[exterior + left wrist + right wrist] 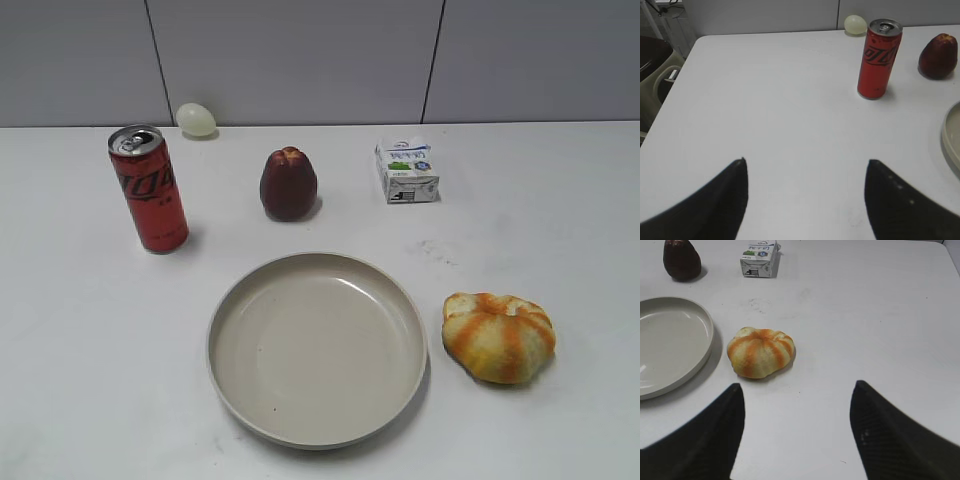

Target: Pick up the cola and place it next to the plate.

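The cola, a tall slim red can with a silver top, stands upright at the left of the white table, apart from the plate. It also shows in the left wrist view, far ahead and to the right of my left gripper, which is open and empty above bare table. The plate, a large beige-cream dish, lies empty in the front middle; its rim shows in the left wrist view and the right wrist view. My right gripper is open and empty. Neither gripper shows in the exterior view.
A dark red fruit stands behind the plate, a small milk carton to its right, a pale egg-shaped thing by the back wall. An orange-striped pumpkin-like thing lies right of the plate. The table's left edge borders a chair.
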Tool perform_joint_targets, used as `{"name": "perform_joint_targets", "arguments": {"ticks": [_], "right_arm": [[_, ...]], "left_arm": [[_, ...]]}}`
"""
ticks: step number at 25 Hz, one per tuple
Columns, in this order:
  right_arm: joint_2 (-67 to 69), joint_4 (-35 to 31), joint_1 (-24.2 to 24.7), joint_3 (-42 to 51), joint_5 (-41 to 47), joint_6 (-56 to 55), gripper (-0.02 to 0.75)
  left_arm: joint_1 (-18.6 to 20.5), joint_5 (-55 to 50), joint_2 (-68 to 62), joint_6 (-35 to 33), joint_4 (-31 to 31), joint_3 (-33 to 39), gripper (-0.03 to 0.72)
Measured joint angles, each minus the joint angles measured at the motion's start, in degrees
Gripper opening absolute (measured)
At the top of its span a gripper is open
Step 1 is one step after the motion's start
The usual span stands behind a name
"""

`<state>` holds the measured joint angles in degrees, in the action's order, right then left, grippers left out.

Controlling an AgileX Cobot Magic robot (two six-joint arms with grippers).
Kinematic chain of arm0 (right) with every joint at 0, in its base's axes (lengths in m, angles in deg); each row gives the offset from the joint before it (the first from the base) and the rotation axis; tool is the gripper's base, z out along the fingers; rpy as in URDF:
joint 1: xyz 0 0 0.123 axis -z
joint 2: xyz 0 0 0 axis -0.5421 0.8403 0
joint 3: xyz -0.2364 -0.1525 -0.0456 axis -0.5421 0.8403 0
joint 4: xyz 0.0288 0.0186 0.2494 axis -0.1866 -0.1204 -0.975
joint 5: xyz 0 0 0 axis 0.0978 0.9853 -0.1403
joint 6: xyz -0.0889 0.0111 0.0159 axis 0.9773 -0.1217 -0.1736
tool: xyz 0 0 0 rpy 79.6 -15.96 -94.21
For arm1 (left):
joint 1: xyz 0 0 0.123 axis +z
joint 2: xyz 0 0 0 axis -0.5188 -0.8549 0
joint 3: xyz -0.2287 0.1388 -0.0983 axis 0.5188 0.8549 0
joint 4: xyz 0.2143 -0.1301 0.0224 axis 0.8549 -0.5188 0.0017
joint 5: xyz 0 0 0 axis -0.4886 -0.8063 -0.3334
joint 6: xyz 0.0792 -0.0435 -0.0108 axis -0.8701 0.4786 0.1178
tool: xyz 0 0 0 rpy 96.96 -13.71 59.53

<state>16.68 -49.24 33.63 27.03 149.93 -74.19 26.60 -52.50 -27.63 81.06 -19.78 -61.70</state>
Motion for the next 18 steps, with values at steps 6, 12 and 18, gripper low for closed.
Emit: {"name": "perform_joint_targets", "arguments": {"ticks": [6,12,18], "right_arm": [[0.0,0.0,0.0,0.0,0.0,0.0,0.531],[0.0,0.0,0.0,0.0,0.0,0.0,0.531],[0.0,0.0,0.0,0.0,0.0,0.0,0.531]], "left_arm": [[0.0,0.0,0.0,0.0,0.0,0.0,0.554],[0.0,1.6,-9.7,0.0,0.3,-1.1,0.554],[0.0,11.8,-26.9,0.0,0.3,-4.5,0.554]]}}
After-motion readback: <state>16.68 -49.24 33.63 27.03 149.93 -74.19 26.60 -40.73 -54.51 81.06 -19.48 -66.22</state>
